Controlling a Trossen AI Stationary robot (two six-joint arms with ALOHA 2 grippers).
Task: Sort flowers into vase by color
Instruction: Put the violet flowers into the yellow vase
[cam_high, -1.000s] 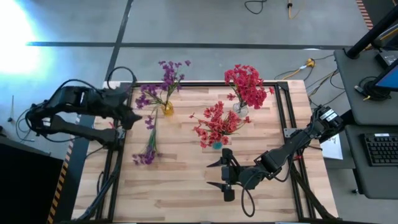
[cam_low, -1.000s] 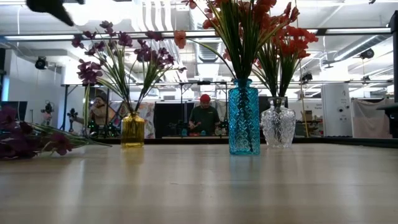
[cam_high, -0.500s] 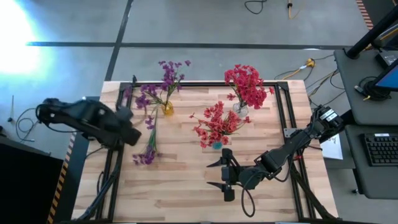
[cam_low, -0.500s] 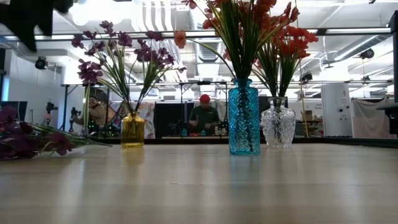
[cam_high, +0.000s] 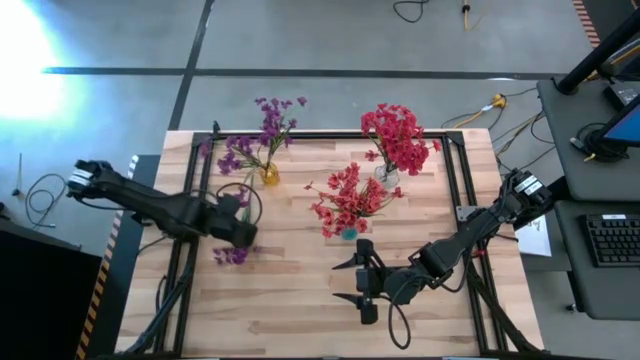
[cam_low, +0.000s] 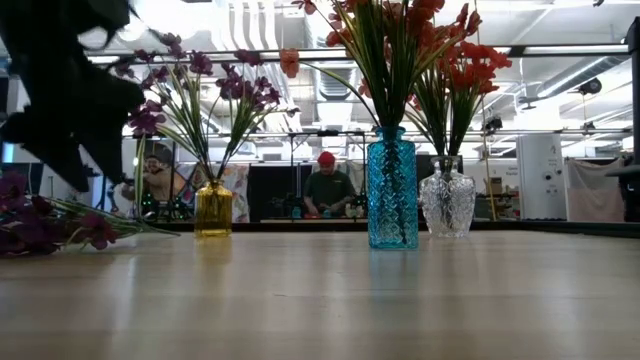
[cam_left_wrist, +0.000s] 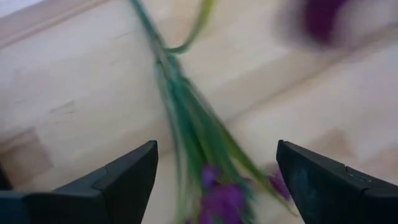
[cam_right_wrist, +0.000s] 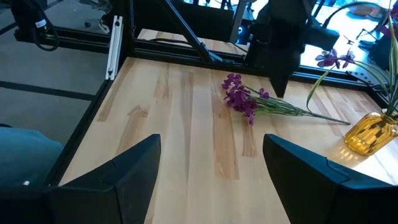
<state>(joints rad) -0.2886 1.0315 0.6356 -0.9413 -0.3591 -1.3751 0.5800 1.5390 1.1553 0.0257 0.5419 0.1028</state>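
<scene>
A loose purple flower sprig (cam_high: 232, 256) lies flat on the left side of the table, its stem running toward the far edge. My left gripper (cam_high: 243, 232) hangs open just above it, pointing steeply down. In the left wrist view its fingers stand on either side of the green stem (cam_left_wrist: 186, 118) without touching it. The yellow vase (cam_high: 269, 176) holds purple flowers. The teal vase (cam_high: 348, 232) and the clear vase (cam_high: 387, 178) hold red flowers. Near the table's front middle my right gripper (cam_high: 342, 281) waits open, aimed toward the sprig (cam_right_wrist: 249, 102).
The three vases stand in the far half of the table, their blossoms spreading wide above them. A black frame rail (cam_high: 185, 250) runs along the table's left edge under my left arm. Bare wood (cam_high: 290, 300) lies between the two grippers. People sit in the room beyond (cam_low: 327, 190).
My left gripper has come down from high up, near the yellow vase at the left edge. It has moved toward the near edge and a little to the right, and has tipped to point more steeply down. It now hangs over the lying purple sprig, which has stayed in place.
</scene>
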